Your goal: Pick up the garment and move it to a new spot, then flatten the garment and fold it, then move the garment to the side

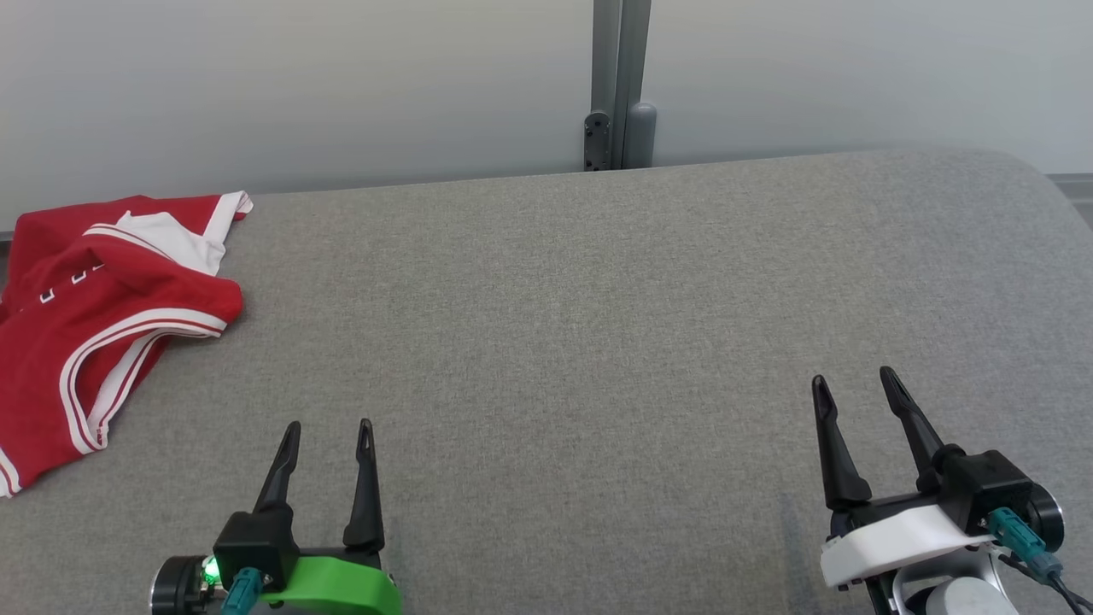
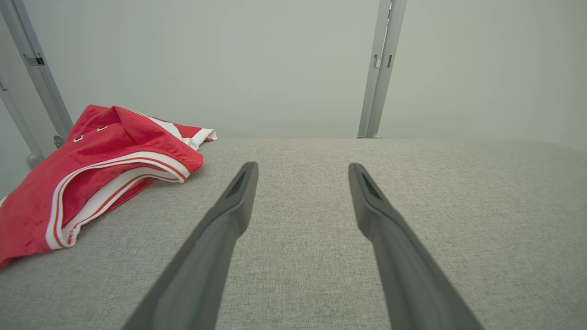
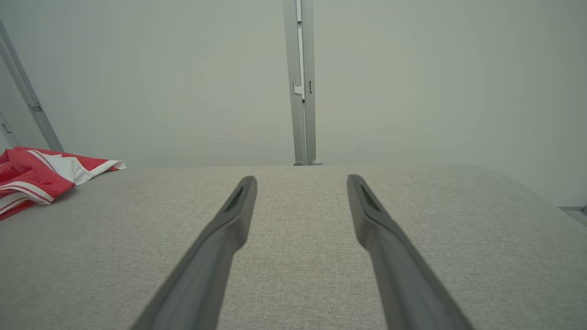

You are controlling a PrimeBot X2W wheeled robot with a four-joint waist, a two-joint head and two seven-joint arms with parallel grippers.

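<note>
The grey fabric-covered table (image 1: 598, 299) spans the head view from edge to edge, its far right corner rounded; behind it rises a plain pale wall (image 1: 299, 85), and the middle of the cloth lies bare between the two arms. The red garment (image 1: 111, 316), trimmed with white bands and thin red stripes, lies crumpled at the table's far left, partly folded over itself, one white-edged corner reaching toward the back edge; its left side runs past the edge of the head view. In the left wrist view the garment (image 2: 105, 156) sits ahead and to the left of the fingers, apart from them; in the right wrist view it (image 3: 27, 176) is well off to the left. A grey metal post (image 1: 619, 85) stands upright behind the table's back edge, near the middle; a slanted metal strut (image 2: 36, 68) leans behind the garment. The left gripper (image 1: 330, 424) hovers at the near left, fingers spread and holding nothing; the right gripper (image 1: 854, 376), at the near right, is likewise spread and unladen.
</note>
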